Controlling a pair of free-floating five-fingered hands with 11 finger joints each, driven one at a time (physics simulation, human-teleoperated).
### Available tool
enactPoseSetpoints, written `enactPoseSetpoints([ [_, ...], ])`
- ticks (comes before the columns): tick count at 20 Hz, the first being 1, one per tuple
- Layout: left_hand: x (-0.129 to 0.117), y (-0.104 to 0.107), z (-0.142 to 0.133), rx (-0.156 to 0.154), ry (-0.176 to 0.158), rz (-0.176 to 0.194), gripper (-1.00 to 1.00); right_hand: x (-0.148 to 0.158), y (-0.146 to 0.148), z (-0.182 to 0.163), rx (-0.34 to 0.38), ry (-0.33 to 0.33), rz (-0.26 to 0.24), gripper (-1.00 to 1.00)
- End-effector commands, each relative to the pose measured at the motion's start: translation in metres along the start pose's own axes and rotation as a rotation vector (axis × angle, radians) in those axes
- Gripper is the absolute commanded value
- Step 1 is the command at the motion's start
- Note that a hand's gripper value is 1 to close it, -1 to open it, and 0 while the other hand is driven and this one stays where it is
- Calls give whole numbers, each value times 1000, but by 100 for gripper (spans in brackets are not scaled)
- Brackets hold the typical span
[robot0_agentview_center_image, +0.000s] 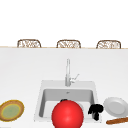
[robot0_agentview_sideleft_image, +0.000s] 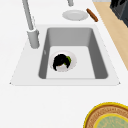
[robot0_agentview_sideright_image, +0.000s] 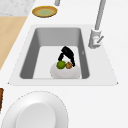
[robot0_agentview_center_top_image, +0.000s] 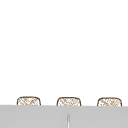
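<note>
The right hand hangs over the sink's right rim in the front view, fingers curled downward and holding nothing that can be seen. In the right side view a hand reaches down into a white bowl on the basin floor, just above a green fruit and a small brown piece; whether it pinches either I cannot tell. A white plate and a brown rolling pin lie on the counter to the right.
</note>
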Motion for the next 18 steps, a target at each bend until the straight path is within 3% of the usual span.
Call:
enactPoseSetpoints([
  [1,-19,-10,5,56,31,55,100,0,0,0,0,0,0,0],
  [5,-27,1,10,59,22,-59,100,0,0,0,0,0,0,0],
  [9,-33,8,3,67,28,-132,100,0,0,0,0,0,0,0],
  [12,-30,8,-5,79,43,-160,100,0,0,0,0,0,0,0],
  [15,-25,14,0,51,64,-151,100,0,0,0,0,0,0,0],
  [17,-28,14,-11,48,69,-176,100,0,0,0,0,0,0,0],
  [18,-29,11,-18,52,59,-178,-100,0,0,0,0,0,0,0],
])
